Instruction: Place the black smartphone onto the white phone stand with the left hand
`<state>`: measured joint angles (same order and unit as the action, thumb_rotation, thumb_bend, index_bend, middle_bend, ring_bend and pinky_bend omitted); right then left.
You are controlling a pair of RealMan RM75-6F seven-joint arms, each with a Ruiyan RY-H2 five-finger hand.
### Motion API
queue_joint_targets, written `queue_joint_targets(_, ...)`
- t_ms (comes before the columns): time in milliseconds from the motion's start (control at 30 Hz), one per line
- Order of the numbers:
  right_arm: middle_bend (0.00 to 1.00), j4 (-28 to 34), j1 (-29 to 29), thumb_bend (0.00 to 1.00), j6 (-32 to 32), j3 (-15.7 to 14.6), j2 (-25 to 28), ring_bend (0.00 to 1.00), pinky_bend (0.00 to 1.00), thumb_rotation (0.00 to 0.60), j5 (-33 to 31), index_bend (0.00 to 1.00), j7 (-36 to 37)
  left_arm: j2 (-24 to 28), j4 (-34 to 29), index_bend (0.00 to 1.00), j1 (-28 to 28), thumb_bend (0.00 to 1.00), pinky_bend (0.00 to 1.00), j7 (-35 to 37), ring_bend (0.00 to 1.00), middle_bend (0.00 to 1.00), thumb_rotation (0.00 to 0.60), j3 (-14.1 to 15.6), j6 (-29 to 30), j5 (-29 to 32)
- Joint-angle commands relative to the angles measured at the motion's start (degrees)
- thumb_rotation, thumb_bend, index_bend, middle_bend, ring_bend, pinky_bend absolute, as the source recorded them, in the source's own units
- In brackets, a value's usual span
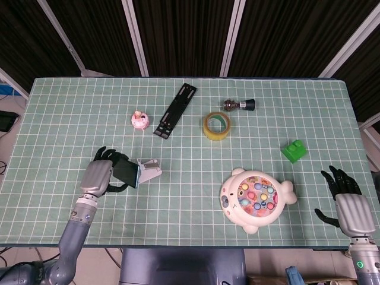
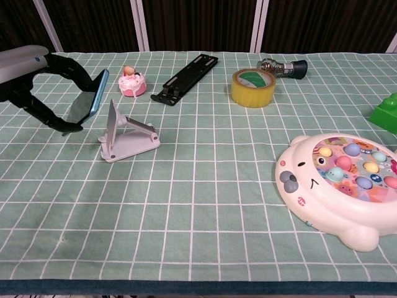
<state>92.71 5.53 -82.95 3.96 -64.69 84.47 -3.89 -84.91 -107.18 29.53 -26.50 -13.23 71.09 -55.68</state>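
My left hand (image 1: 100, 176) (image 2: 37, 81) grips the black smartphone (image 1: 126, 173) (image 2: 89, 99) and holds it tilted in the air, just left of the white phone stand (image 1: 146, 170) (image 2: 124, 135). The phone has a light blue edge, and its dark screen faces my hand. In the chest view the phone hangs close beside the stand's upright back plate; whether they touch I cannot tell. My right hand (image 1: 350, 206) hovers at the table's near right corner with fingers spread and nothing in it.
A fish-shaped toy (image 1: 255, 199) (image 2: 340, 186) lies right of centre. Further back are a yellow tape roll (image 1: 217, 125) (image 2: 253, 87), a black bracket (image 1: 176, 109) (image 2: 185, 77), a small pink cake toy (image 1: 139, 120) (image 2: 131, 81), a bulb-like part (image 1: 238, 105) and a green block (image 1: 294, 150).
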Motion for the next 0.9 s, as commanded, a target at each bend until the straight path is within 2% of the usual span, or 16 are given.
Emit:
queue_joint_targets(33,0.00,-0.1,0.0,0.28,0.1,0.0,-0.1,0.00,0.13,0.600,0.0,0.13,0.0,-2.6,-2.3,0.57,-0.8,0.33,0.01,4.1,0.12,0.60,0.600,-2.6,2.1,2.9)
queue_joint_targets(233,0.00,0.0,0.0,0.28,0.0,0.0,0.0,0.00,0.13,0.600,0.0,0.13,0.1,-3.7,-4.9,0.57,-2.1,0.33,0.01,11.3,0.12,0.60,0.600,-6.1,2.7,7.8)
queue_joint_targets(467,0.00,0.0,0.0,0.28,0.1,0.0,0.0,0.00,0.13,0.600,-0.1,0.13,-0.1,-2.9,-5.8,0.57,-2.8,0.33,0.01,14.8,0.12,0.60,0.600,-7.5,1.8,10.4)
queue_joint_targets(567,0.00,0.1,0.0,0.28,-0.1,0.0,0.0,0.00,0.13,0.600,0.0,0.13,-0.1,-1.4,-7.2,0.57,-3.0,0.33,0.01,17.6,0.12,0.60,0.600,-8.7,-1.0,14.1)
queue_joint_targets(900,0.00,0.0,0.0,0.28,0.0,0.0,0.0,0.00,0.13,0.600,0.0,0.13,0.0,-0.1,-6.5,0.57,-1.9,0.33,0.01,19.9,0.12,0.60,0.600,-10.4,-2.9,20.0)
